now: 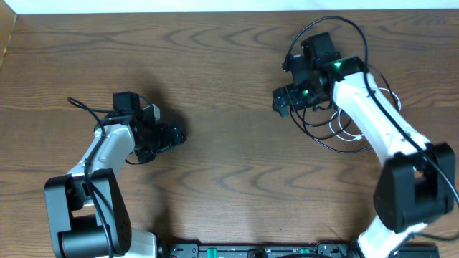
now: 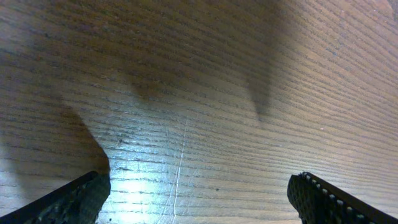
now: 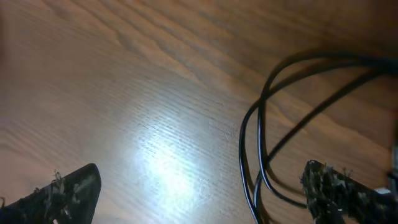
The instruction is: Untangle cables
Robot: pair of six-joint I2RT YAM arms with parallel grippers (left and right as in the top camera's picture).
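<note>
The black cable (image 1: pixel 324 141) lies in loops on the wooden table at the right, partly under my right arm. In the right wrist view two strands of the black cable (image 3: pixel 260 146) cross between the jaws, close to the right finger (image 3: pixel 339 190). A thin white cable (image 1: pixel 348 135) curls among the black loops beside the arm. My right gripper (image 1: pixel 285 89) (image 3: pixel 202 193) is open well above the table, touching neither cable. My left gripper (image 1: pixel 171 133) (image 2: pixel 199 199) is open over bare wood at the left, far from the cables.
The wooden table (image 1: pixel 229 64) runs to a pale back edge at the top. The arm bases and a black rail (image 1: pixel 258 251) sit along the front edge. A thicker black arm cable (image 1: pixel 337 25) arches over the right wrist.
</note>
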